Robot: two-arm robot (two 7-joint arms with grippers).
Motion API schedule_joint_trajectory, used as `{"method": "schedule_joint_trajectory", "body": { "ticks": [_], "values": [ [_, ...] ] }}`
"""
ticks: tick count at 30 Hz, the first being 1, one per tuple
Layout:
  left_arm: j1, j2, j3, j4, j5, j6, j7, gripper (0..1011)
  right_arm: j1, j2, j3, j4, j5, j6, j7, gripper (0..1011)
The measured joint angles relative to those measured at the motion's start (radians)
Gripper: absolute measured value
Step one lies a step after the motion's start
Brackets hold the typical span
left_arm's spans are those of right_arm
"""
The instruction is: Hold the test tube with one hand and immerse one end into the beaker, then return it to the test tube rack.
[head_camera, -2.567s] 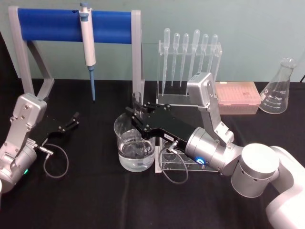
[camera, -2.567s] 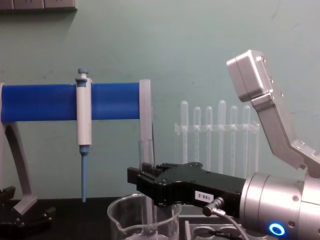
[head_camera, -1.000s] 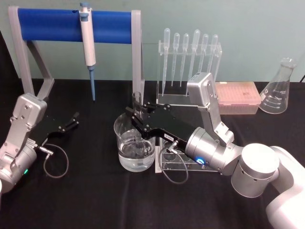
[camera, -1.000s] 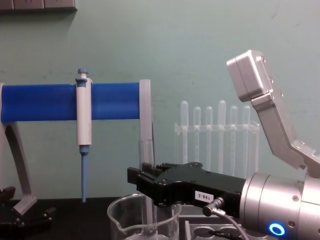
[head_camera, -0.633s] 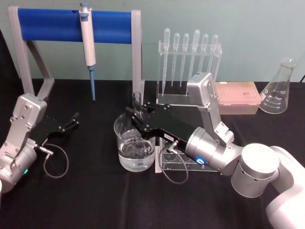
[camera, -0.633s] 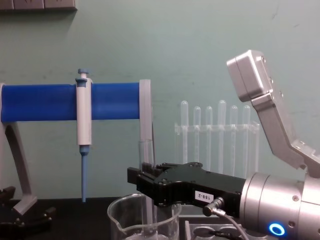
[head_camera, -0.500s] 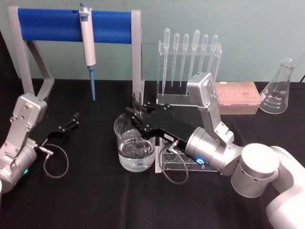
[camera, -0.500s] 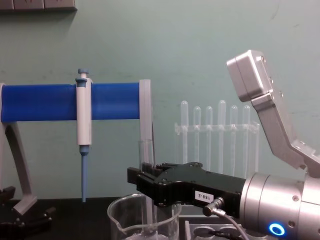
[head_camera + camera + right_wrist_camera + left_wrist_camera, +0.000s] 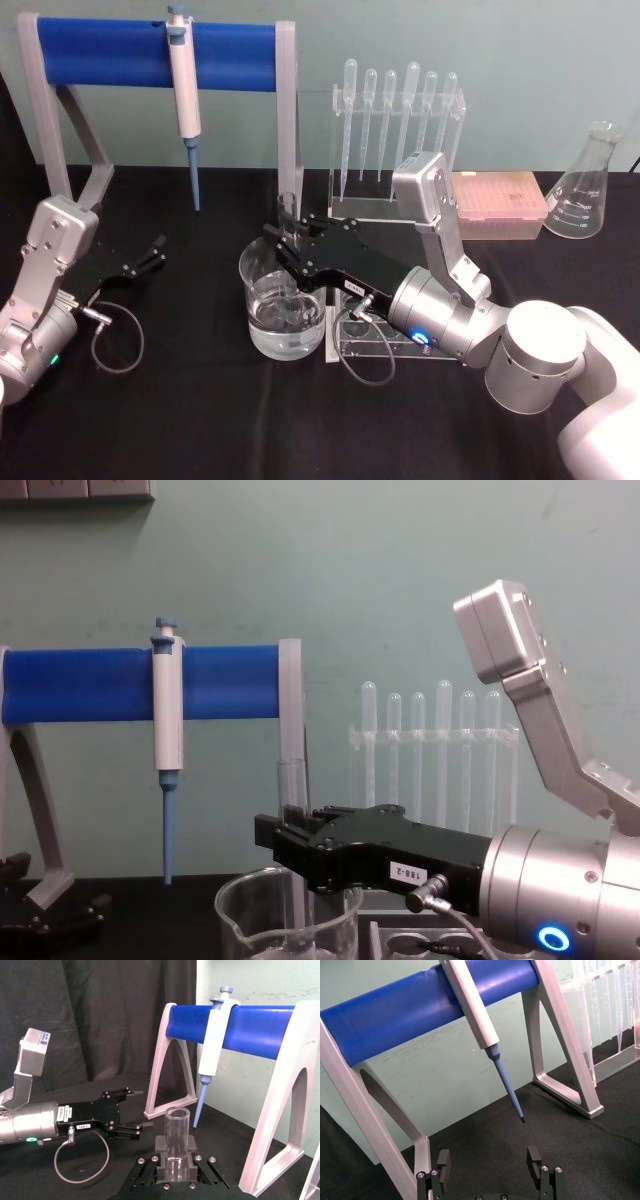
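A small white label on the black right gripper carries digits that appear to read 188-2 in the chest view. The flask at the far right of the black table bears graduation lines too small to read.

The right arm reaches in from the right, its silver wrist with a lit blue ring low over the clear test tube rack. Its gripper lies flat and points left across the beaker. Its fingers are pressed against the test tube, which stands upright with its open rim above the gripper and its lower end down inside the beaker. The beaker holds clear liquid; whether the tube's tip reaches it cannot be told. The rack sits just beside the beaker, on its right.

The left arm is parked at the table's left edge, its left gripper low near the tabletop with fingers spread apart and holding nothing.

Behind, a white-and-blue pipettor hangs from a blue bar on a grey stand. A row of thin pipettes stands in a clear holder, beside a pink box.
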Motion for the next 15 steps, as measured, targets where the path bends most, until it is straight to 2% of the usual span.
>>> {"method": "schedule_joint_trajectory", "body": {
  "ticks": [15],
  "values": [
    [0.0, 0.0, 0.0, 0.0, 0.0, 0.0, 0.0, 1000, 0.0, 0.0, 0.0, 0.0, 0.0, 0.0, 0.0, 225]
  ]
}}
